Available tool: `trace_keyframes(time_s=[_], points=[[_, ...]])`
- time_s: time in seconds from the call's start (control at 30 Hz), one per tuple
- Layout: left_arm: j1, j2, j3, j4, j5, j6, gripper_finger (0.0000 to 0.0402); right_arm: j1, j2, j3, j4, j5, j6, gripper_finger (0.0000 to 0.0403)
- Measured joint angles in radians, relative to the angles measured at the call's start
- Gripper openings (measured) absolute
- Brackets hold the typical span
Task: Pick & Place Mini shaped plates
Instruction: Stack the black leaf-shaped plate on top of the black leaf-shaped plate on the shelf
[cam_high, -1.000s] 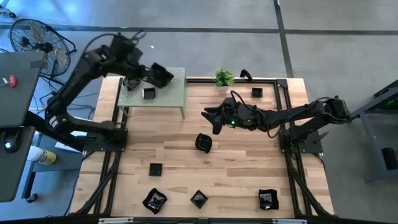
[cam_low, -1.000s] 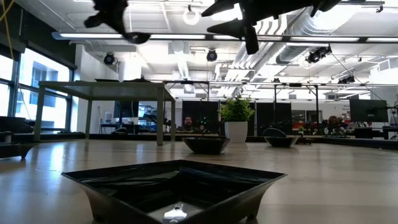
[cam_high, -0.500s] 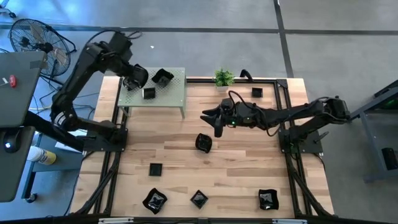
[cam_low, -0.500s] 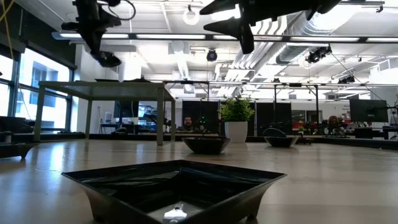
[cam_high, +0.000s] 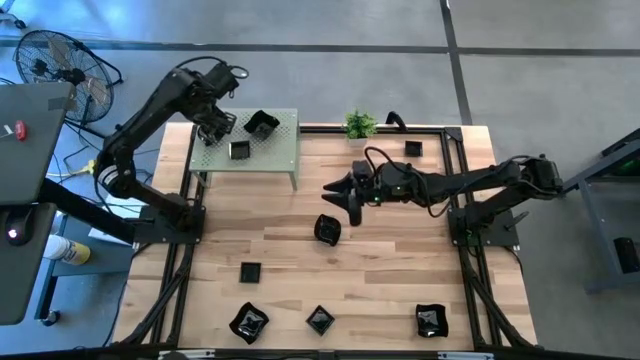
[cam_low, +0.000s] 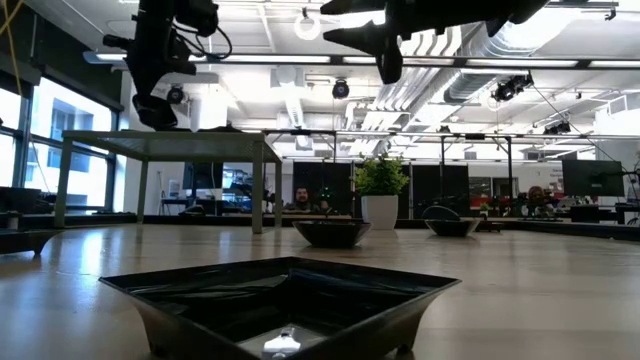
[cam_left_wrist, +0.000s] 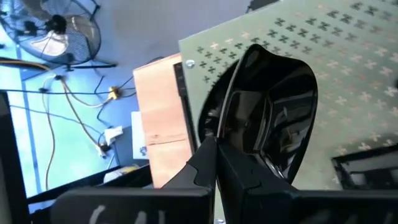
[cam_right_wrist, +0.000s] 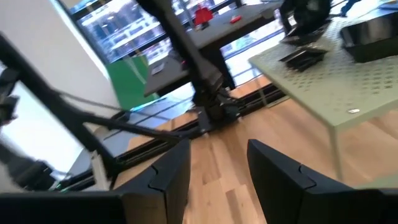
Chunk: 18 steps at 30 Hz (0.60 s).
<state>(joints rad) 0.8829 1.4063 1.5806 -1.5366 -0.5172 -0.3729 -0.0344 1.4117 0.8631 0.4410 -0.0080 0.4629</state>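
Three mini shaped plates lie on the small green perforated table (cam_high: 280, 150): two glossy black ones (cam_high: 262, 124) (cam_left_wrist: 267, 112) and a square one (cam_high: 238, 150). My left gripper (cam_high: 221, 127) (cam_left_wrist: 214, 158) hovers over the left glossy one, shut with nothing in it. A round black plate (cam_high: 327, 229) (cam_low: 332, 232) rests mid-table. My right gripper (cam_high: 341, 196) (cam_right_wrist: 217, 174) hangs open above and slightly behind it, empty. Further plates sit at the front (cam_high: 250, 271) (cam_high: 248, 322) (cam_high: 319, 320) (cam_high: 431, 321) and one at the back right (cam_high: 413, 149).
A small green potted plant (cam_high: 360, 125) (cam_low: 380, 195) stands at the table's back edge. Black rails (cam_high: 460, 180) frame the wooden tabletop. A fan (cam_high: 60, 65) and a grey desk (cam_high: 25, 160) stand off the left side. One plate (cam_low: 285, 300) fills the low view's foreground.
My left gripper has drawn back to the left, leaving a glossy plate on the green table. The right gripper has drifted slightly toward the front, still open.
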Motion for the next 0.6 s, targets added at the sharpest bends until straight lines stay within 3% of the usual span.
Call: trace_keyframes(time_s=[0.23, 0.6], points=[[0.000, 0.023, 0.000, -0.006, -0.028, -0.028, 0.0000, -0.025, 0.000, 0.000, -0.014, -0.115, 0.000, 0.0154], [0.000, 0.036, 0.000, -0.018, -0.042, -0.044, 0.0003, -0.032, 0.000, 0.000, -0.013, -0.133, -0.001, 0.0154]])
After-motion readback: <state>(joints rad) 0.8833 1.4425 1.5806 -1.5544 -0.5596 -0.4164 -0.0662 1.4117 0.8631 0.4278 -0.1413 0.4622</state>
